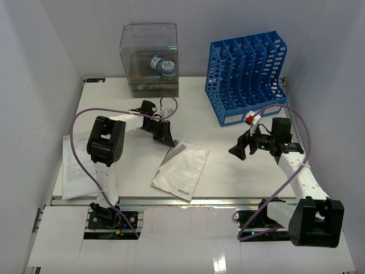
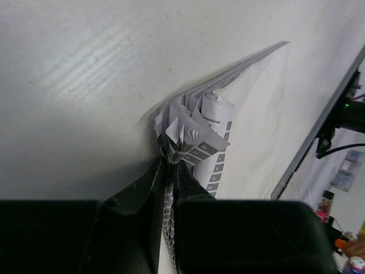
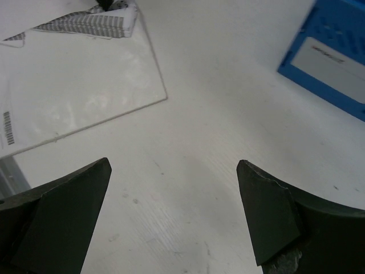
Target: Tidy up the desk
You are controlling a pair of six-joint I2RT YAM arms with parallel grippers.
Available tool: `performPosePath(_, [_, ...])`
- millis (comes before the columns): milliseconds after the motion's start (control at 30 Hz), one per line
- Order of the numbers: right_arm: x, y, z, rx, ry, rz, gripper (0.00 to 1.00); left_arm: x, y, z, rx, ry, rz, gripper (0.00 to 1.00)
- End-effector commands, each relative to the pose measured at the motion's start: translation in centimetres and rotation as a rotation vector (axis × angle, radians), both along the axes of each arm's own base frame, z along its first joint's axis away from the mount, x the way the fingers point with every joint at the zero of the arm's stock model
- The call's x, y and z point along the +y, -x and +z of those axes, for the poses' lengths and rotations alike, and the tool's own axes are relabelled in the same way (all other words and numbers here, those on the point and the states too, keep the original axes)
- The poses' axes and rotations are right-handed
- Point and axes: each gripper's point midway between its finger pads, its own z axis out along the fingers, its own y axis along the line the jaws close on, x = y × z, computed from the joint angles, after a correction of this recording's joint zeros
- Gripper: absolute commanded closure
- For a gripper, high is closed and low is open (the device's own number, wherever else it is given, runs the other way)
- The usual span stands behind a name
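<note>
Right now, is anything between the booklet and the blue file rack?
Nothing visible: bare desk between the booklet in the left gripper and the blue file rack. The open right gripper hovers beside that path.

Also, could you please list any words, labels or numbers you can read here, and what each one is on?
Nothing reads clearly enough to quote.
On the booklet: printed lines and grey tabs, too blurred.
The barcode on its cover: digits too small.
The white label on the blue file rack: a dark line, blurred.
The round tin in the clear box: label too small.
The loose sheets: print too small.
</note>
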Motion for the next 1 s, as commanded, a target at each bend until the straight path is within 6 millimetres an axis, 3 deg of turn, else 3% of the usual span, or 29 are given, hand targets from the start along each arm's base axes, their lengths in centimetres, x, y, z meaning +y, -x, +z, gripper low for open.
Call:
performPosePath(0, [5.5,2.3,-0.5,0.063,0.013,0.221,0.02,-1.6,2.2,3.8,0.043,0.165,-0.022,1.0])
performPosePath(133, [9.1,2.5,-0.6,0.075,0.015,0.334,0.04,-2.2,2.8,5.9,0.041,0.253,-0.046,1.0])
performPosePath(400, [14.7,-2.4,-0.7,-0.048,0.041,0.506,0.1,-2.6,3.1,8.4,0.012,0.315,-0.065,1.0])
performPosePath(500, [16.0,-3.2,-1.7,-0.088,0.04,0.627,0.1,-2.7,2.9,9.0,0.001,0.327,-0.068,1.0])
performPosePath(567, [17.0,-4.1,-0.9,-0.151,0.021,0.695,0.1,-2.8,2.7,9.4,-0.006,0.332,-0.068,1.0])
performPosePath(633, [17.7,-5.1,-1.7,-0.128,0.014,0.705,0.1,-2.9,2.4,9.7,-0.014,0.337,-0.07,1.0])
performPosePath(700, [18.4,-6.3,-1.3,-0.134,0.006,0.716,0.1,-2.9,2.2,9.8,-0.017,0.34,-0.069,1.0])
performPosePath(800, [19.2,-6.4,-3.2,-0.066,-0.001,0.754,0.09,-3.0,2.1,9.6,-0.014,0.339,-0.07,1.0])
performPosePath(967, [20.3,-4.7,-6.2,0.041,0.014,0.799,0.04,-3.0,2.0,9.8,-0.023,0.342,-0.075,1.0])
